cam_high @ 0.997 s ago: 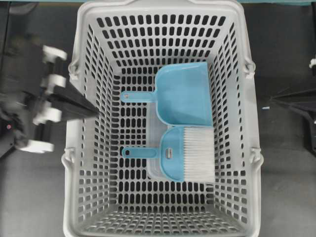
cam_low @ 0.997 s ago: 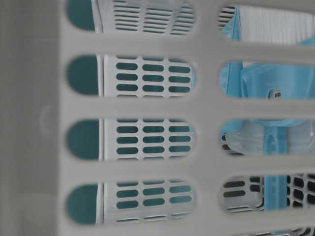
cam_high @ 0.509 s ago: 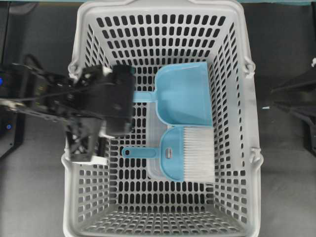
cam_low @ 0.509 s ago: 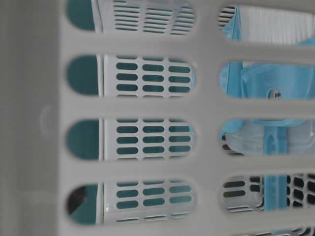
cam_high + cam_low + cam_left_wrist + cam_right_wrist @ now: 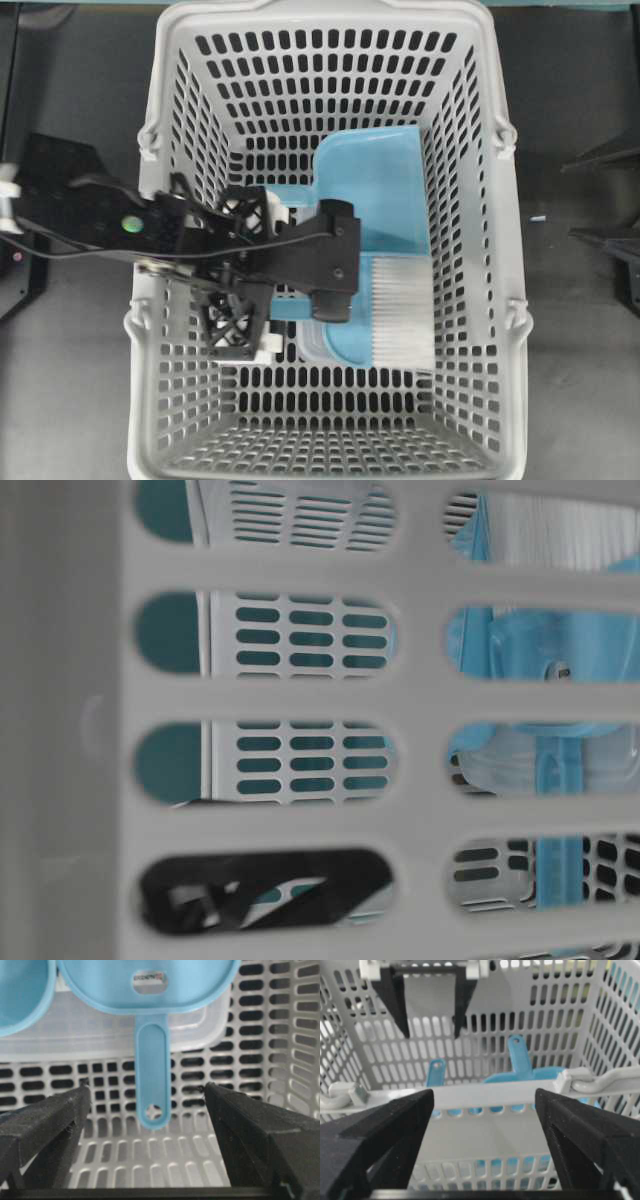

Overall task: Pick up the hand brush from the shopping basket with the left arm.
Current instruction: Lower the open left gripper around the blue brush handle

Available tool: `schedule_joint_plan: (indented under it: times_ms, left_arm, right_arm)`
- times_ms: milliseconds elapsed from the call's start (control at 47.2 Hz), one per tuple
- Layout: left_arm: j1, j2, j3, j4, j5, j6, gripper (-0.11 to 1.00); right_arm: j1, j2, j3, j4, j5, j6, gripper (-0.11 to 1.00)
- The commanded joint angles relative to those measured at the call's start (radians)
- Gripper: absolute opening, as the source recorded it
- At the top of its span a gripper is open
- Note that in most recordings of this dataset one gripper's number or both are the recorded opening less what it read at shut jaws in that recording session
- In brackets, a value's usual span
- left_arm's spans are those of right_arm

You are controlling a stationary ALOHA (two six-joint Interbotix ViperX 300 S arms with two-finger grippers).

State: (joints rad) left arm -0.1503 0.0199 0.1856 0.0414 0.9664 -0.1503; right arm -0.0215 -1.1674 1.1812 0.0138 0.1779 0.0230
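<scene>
The light blue hand brush [image 5: 400, 315] lies in the grey shopping basket [image 5: 180, 420], its head on a clear container and its white bristles to the right. My left arm reaches in from the left. The left gripper [image 5: 245, 270] points straight down, open. In the left wrist view the left gripper [image 5: 146, 1087] straddles the brush's thin handle [image 5: 152, 1070], its fingers well apart from it on both sides. From the right wrist view the left gripper [image 5: 429, 1035] hangs high above the handle [image 5: 436, 1070]. The right gripper [image 5: 484, 1094] is open and empty outside the basket's right rim.
A light blue dustpan [image 5: 375, 185] lies just beyond the brush, its handle [image 5: 520, 1057] parallel to the brush's. The clear container [image 5: 100, 1035] sits under the brush head. The basket's slotted left wall rises close behind the left gripper. The right gripper [image 5: 566, 200] stays at the right edge.
The left arm has swung from outside the basket's left wall to above the brush handle, and its jaws have opened. The right gripper's fingers have spread apart.
</scene>
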Motion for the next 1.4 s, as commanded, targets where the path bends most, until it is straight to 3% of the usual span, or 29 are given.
schedule_joint_plan:
  times_ms: [0, 424, 679, 1145, 1251, 1378]
  left_arm:
    - [-0.008, 0.031, -0.011, 0.003, -0.02, -0.017, 0.9]
    - [-0.017, 0.133, 0.054, 0.003, -0.044, -0.023, 0.9]
    - [-0.017, 0.173, 0.126, 0.003, -0.166, -0.023, 0.9]
    - [-0.017, 0.192, 0.127, 0.003, -0.193, -0.023, 0.89]
    - [-0.023, 0.187, 0.132, 0.003, -0.195, -0.023, 0.78]
    - [-0.028, 0.184, 0.127, 0.003, -0.195, -0.012, 0.43]
  right_arm:
    - [-0.002, -0.003, -0.011, 0.003, 0.006, 0.012, 0.78]
    - [-0.002, -0.026, -0.002, 0.003, 0.035, 0.032, 0.77]
    - [-0.002, -0.025, 0.006, 0.003, 0.035, 0.032, 0.77]
    - [-0.002, -0.026, 0.018, 0.003, 0.031, 0.034, 0.77]
    - [-0.002, -0.026, 0.025, 0.003, 0.025, 0.034, 0.77]
    - [-0.002, -0.026, 0.025, 0.003, 0.025, 0.035, 0.77]
